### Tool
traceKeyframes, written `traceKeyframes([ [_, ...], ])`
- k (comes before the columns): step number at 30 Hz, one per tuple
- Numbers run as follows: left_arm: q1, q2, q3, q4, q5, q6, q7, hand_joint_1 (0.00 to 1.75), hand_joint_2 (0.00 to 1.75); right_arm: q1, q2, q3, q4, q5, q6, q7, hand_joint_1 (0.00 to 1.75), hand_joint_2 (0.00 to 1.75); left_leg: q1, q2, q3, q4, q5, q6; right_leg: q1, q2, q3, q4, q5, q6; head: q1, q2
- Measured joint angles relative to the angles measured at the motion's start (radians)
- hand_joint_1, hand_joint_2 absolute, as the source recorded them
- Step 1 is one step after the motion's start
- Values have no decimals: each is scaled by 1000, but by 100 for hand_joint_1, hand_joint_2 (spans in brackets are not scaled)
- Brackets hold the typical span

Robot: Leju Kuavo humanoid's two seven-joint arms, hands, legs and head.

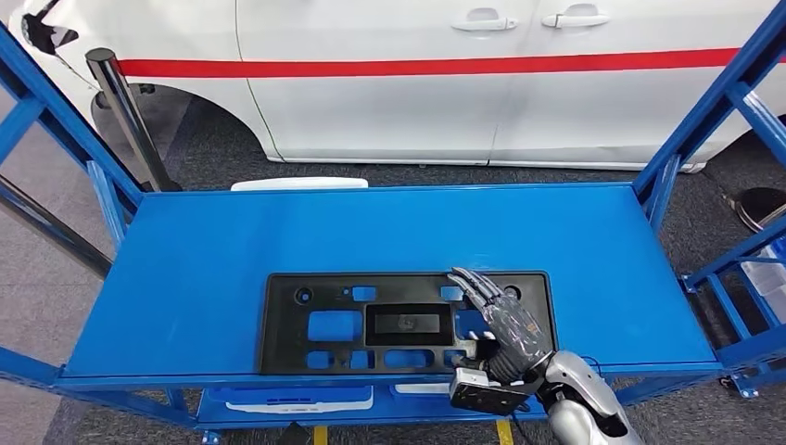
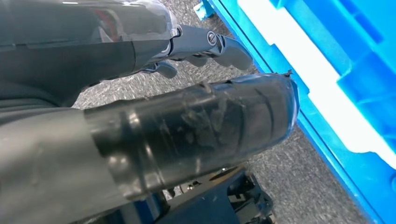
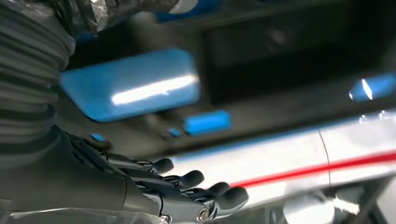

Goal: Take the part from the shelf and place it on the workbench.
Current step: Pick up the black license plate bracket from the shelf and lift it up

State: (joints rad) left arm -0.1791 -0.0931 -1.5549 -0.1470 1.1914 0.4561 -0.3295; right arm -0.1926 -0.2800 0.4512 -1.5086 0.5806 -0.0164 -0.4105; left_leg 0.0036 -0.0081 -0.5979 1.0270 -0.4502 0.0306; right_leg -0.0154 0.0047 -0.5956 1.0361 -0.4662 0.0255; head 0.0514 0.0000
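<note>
A flat black plastic part with several rectangular cut-outs lies near the front edge of the blue shelf top. My right hand reaches over the part's right end, fingers stretched out above it and a little apart. In the right wrist view the part lies close ahead, blurred, with blue showing through its holes, and the dark fingers are extended with nothing between them. My left hand hangs beside the blue frame, thumb and fingers straight and empty.
Blue uprights rise at both ends of the shelf. A white car with a red stripe stands behind, with a metal post at the left. White panels lie on the lower shelf. The floor is grey carpet.
</note>
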Motion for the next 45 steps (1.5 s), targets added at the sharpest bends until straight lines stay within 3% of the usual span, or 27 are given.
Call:
traceKeyframes([
  [3,-1,0,0,0,-4,1,4,0,0,-16,-24,15,4,-17,29,-13,0,175,3,1,-5,19,-18,-15,-4,0,4,-6,4,-19,-1,0],
  [4,-1,0,0,0,-4,1,4,0,0,-21,-28,20,5,-20,33,-14,0,175,4,2,-21,55,-42,-20,-7,-1,6,-9,5,-26,-1,0],
  [7,0,0,0,0,-9,1,8,0,0,-30,-41,34,8,-27,48,-19,0,175,7,2,-107,242,-131,-28,-4,-5,7,-10,4,-34,-1,0],
  [8,1,0,0,0,-11,1,9,0,0,-32,-45,38,10,-29,53,-21,0,175,7,2,-124,279,-138,-29,-4,-5,8,-10,3,-35,-1,0],
  [9,1,0,0,0,-13,1,11,0,0,-36,-49,42,10,-30,57,-22,0,175,7,2,-123,277,-125,-29,-3,-5,9,-10,3,-35,-1,0],
  [10,1,0,0,0,-14,1,12,0,0,-39,-52,46,11,-31,59,-22,0,175,7,3,-103,236,-96,-27,-3,-4,11,-9,2,-34,-1,0],
  [12,-1,0,0,0,-15,1,13,0,0,-44,-55,50,11,-33,59,-23,0,175,6,2,-35,102,-34,-20,-1,-2,16,-8,-2,-30,-1,0],
  [13,-2,0,0,0,-16,1,14,0,0,-46,-57,51,11,-33,58,-23,0,175,4,2,-8,49,-18,-16,1,-1,17,-7,-3,-25,-1,0],
  [15,-2,0,0,0,-16,1,14,0,0,-49,-61,53,11,-35,55,-24,0,175,1,1,12,6,-14,-8,4,0,16,-6,-4,-15,0,0],
  [18,-2,0,0,0,-16,1,14,0,0,-52,-64,57,10,-37,54,-24,0,175,3,2,16,-7,-6,10,0,0,14,3,-14,0,0,0],
  [20,-3,0,0,0,-16,1,14,0,0,-53,-68,60,10,-38,54,-24,0,175,6,3,20,-15,-1,22,-3,-1,-20,80,-62,8,0,0],
  [22,-2,0,0,0,-16,1,14,0,0,-54,-71,62,11,-39,52,-24,0,175,5,3,19,-16,-2,27,-3,-2,-83,209,-120,15,0,0],
  [23,-1,1,0,0,-16,1,14,0,0,-53,-71,63,12,-39,49,-24,0,175,5,4,19,-15,-3,27,-4,-2,-106,252,-130,17,0,0],
  [24,-1,1,0,0,-16,1,14,0,0,-52,-71,65,13,-39,45,-24,0,175,4,3,20,-14,-4,27,-5,-2,-112,262,-120,18,0,0],
  [25,-1,1,0,0,-16,1,14,0,0,-51,-71,67,13,-39,39,-24,0,175,4,3,21,-12,-6,27,-6,-2,-99,230,-92,17,0,0],
  [27,-1,0,0,0,-16,1,14,0,0,-52,-71,69,11,-39,24,-25,0,175,3,1,24,-8,-11,22,-6,-2,-35,98,-24,11,1,0],
  [29,-1,0,0,0,-16,1,14,0,0,-54,-71,70,5,-37,12,-27,0,175,0,1,24,-5,-15,15,-1,-1,6,6,4,3,0,0],
  [32,-1,0,0,0,-16,2,14,0,0,-58,-71,71,-9,-28,2,-29,0,175,-1,1,22,-6,-16,0,1,0,9,-10,4,-10,0,0],
  [34,-3,0,0,0,-15,2,13,0,0,-65,-71,72,-23,-22,0,-30,0,175,-1,2,9,25,-40,-11,-4,-2,13,-17,8,-22,-1,0],
  [37,-2,0,0,0,-14,2,13,0,0,-79,-71,79,-48,-10,8,-31,0,175,4,2,-70,199,-129,-23,-4,-5,16,-20,7,-36,-1,0],
  [38,-1,0,0,0,-14,2,13,0,0,-82,-71,84,-56,-4,15,-30,0,175,6,2,-95,252,-146,-25,-3,-6,16,-20,6,-37,-1,0],
  [39,0,0,0,0,-14,2,13,0,0,-84,-71,91,-62,2,21,-29,0,175,7,3,-106,273,-144,-28,-3,-6,17,-18,5,-37,-1,0],
  [40,0,0,0,0,-13,2,14,0,0,-85,-71,99,-68,10,25,-28,0,175,9,3,-98,254,-121,-29,-3,-5,17,-16,4,-36,-1,0],
  [43,-2,0,0,0,-12,4,14,0,0,-86,-76,124,-87,41,24,-21,0,175,10,3,-9,66,-30,-24,-4,-3,18,-6,-5,-27,-1,0],
  [45,-1,0,0,0,-9,5,15,0,0,-89,-83,142,-102,56,17,-17,0,175,7,2,17,8,-20,-17,0,-3,15,-2,-6,-18,0,0],
])
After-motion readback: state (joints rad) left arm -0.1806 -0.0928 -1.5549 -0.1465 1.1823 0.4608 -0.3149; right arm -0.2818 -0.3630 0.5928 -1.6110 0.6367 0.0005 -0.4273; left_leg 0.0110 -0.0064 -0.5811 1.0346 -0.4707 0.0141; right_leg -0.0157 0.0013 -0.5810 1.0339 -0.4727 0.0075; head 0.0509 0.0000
